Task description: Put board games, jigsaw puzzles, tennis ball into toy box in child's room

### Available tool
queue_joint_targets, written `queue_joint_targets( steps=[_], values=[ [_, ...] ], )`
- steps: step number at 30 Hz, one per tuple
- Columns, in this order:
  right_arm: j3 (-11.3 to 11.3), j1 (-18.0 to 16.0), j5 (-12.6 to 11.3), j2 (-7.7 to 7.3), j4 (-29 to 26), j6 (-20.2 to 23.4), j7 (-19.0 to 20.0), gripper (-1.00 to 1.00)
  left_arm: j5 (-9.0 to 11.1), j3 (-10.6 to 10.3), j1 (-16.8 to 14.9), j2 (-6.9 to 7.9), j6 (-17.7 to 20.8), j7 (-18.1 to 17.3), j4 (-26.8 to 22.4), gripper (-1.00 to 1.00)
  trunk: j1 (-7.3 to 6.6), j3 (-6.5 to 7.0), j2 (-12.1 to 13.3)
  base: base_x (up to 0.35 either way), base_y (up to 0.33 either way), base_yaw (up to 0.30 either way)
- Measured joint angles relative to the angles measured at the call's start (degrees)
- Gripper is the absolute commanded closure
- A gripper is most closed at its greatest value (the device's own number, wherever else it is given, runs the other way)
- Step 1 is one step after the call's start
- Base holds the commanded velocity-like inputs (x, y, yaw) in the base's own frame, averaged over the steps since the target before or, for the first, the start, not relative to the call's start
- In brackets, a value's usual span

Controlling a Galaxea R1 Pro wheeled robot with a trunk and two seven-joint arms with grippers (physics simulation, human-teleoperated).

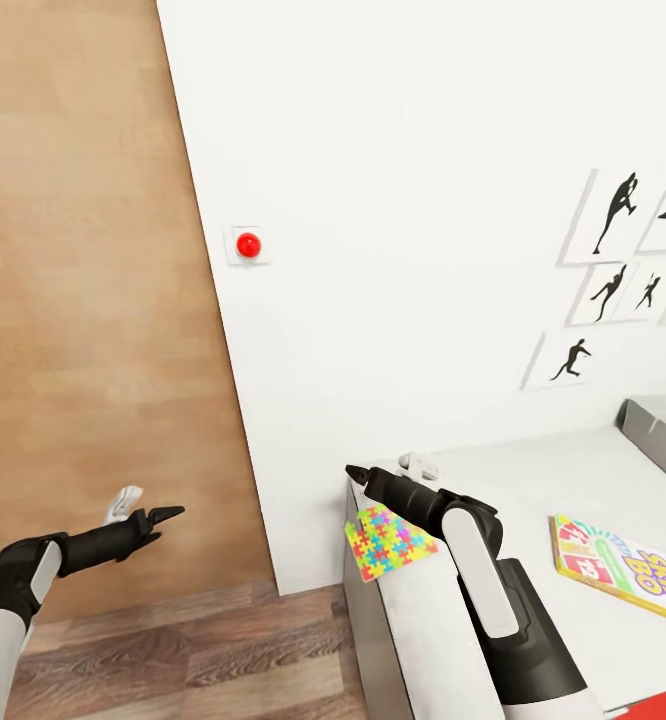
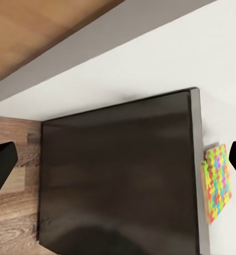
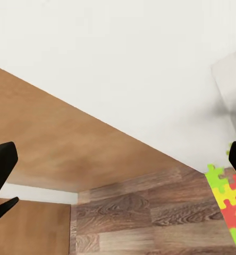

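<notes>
My right claw [image 1: 357, 474] looks clamped on the jigsaw puzzle [image 1: 389, 541] at the surface [image 1: 533, 480] corner; thin grip, it may slip floorward; left claw [image 1: 153, 510] apart, empty.

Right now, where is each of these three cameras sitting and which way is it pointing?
Head view: on the robot's head, looking down over the table, white wall, both arms, left gripper, right gripper.
Left wrist view: by the left gripper, facing the table's dark end panel; black fingertips at the edges.
Right wrist view: by the right gripper, facing wall and wood floor.
Shared: all three show the jigsaw puzzle.
</notes>
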Motion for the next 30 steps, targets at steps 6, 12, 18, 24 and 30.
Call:
queue_joint_targets(
  steps=[6, 12, 18, 24, 30],
  values=[
    [0.0, 0.0, 0.0, -0.01, 0.0, 0.0, 0.0, -1.0, 0.0, 0.0, 0.0, -0.03, -0.1, 0.0, 0.0, -1.0, 0.01, 0.0, 0.0, 0.057, -0.127, -0.003],
    [0.0, 0.0, -0.1, -0.01, 0.0, 0.0, 0.0, -1.0, -0.1, 0.0, 0.0, -0.04, -0.1, 0.0, 0.0, -1.0, 0.01, 0.12, 0.0, 0.008, -0.026, -0.145],
    [0.1, 0.0, -0.1, -0.01, 0.0, 0.0, 0.0, -1.0, -0.1, 0.0, 0.0, -0.05, -0.2, -0.1, 0.0, -1.0, 0.01, 0.36, 0.0, -0.036, -0.12, -0.235],
    [0.2, 0.0, -0.1, -0.01, 0.0, 0.0, 0.0, -1.0, -0.1, 0.0, 0.0, -0.04, -0.2, -0.5, 0.0, -1.0, 0.01, 0.58, 0.0, -0.03, -0.081, -0.199],
    [0.2, 0.0, -0.1, -0.01, 0.0, -0.1, 0.0, -1.0, -0.1, 0.0, 0.0, -0.17, -0.2, -0.6, 0.0, -1.0, 0.01, 0.72, 0.0, -0.003, -0.129, -0.112]
  ],
)
